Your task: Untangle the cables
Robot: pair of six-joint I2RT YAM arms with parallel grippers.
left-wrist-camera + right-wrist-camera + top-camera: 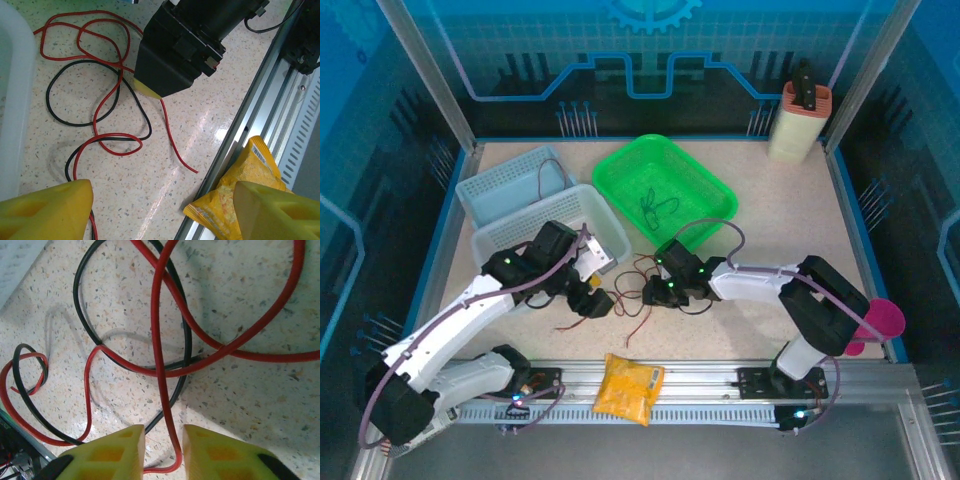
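The left pincer (162, 192) hangs well above the tabletop (200, 125), its yellow fingers (45, 210) spread wide and gripping nothing. A pale grey basket (12, 100) sits just to its left.

Between the two pincers the cables (632, 300) lie in a loose tangle on the speckled surface. A red cable (172, 137) loops over and under a black cable (47, 97), crossing it several times. One red end trails free toward the metal rail (260, 100), and a yellow snack bag (250, 160) rests on that rail.

The right pincer (163, 432) is down at the tangle. Its fingers are nearly pressed together, with a red strand running through the narrow gap. Whether the pads truly clamp it I cannot tell from so close.

Further back and to the right, more thin dark cables (657, 208) lie inside a green basket (710, 180). A pink cup (886, 320) stands at the right edge of the tabletop.
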